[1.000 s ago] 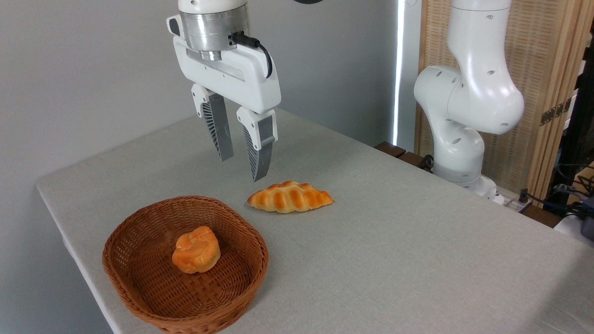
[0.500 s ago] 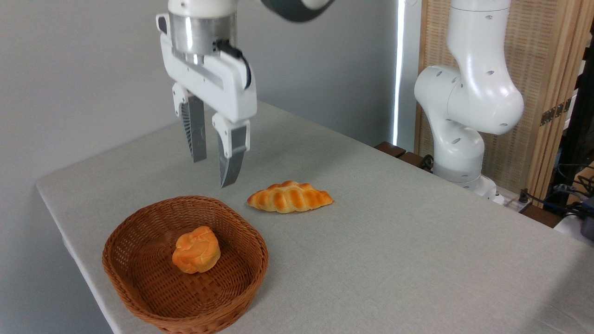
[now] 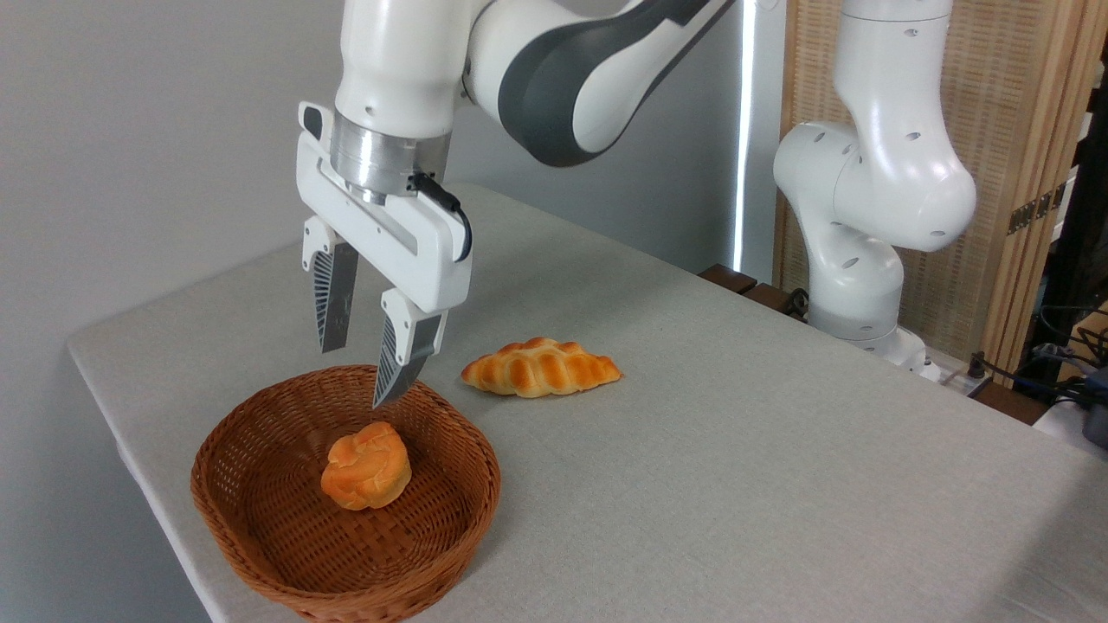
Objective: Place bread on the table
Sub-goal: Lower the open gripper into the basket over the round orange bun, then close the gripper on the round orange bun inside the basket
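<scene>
Hanging spread, hand point(image 3: 354, 374) seemingly just above bread point(image 3: 366, 465).

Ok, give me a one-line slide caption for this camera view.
Open gripper above the basket holding the bun; braided loaf on the table.

No text, label, brand, number or sign can be read anywhere in the picture, not on the arm, the basket, the table or the things at right.
</scene>
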